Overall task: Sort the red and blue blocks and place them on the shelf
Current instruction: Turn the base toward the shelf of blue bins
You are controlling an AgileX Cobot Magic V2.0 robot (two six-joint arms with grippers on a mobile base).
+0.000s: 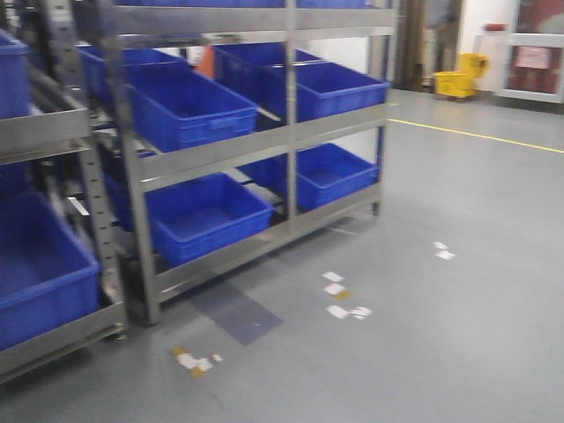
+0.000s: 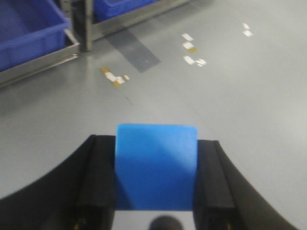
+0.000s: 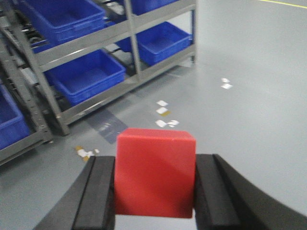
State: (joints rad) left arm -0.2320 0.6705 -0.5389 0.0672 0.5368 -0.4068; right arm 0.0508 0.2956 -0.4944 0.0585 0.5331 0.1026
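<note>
The blue block (image 2: 157, 165) sits clamped between the black pads of my left gripper (image 2: 157, 179), held above the grey floor. In the right wrist view my right gripper (image 3: 154, 182) is shut on the red block (image 3: 155, 172), also carried over the floor. The steel shelf (image 1: 256, 141) stands ahead and to the left in the front view, its front rails tilted and dark-blue bins on its levels. From the right wrist, the shelf (image 3: 108, 36) fills the upper left. Only the shelf's lower part with blue bins shows at the top left of the left wrist view. Neither gripper appears in the front view.
Dark-blue bins (image 1: 189, 106) fill the shelf's levels, with another bin (image 1: 40, 264) low at the left. Scraps of white and yellow tape (image 1: 339, 295) and a dark patch (image 1: 233, 313) mark the grey floor. A yellow mop bucket (image 1: 458, 79) stands far back right beyond a yellow floor line (image 1: 476, 135).
</note>
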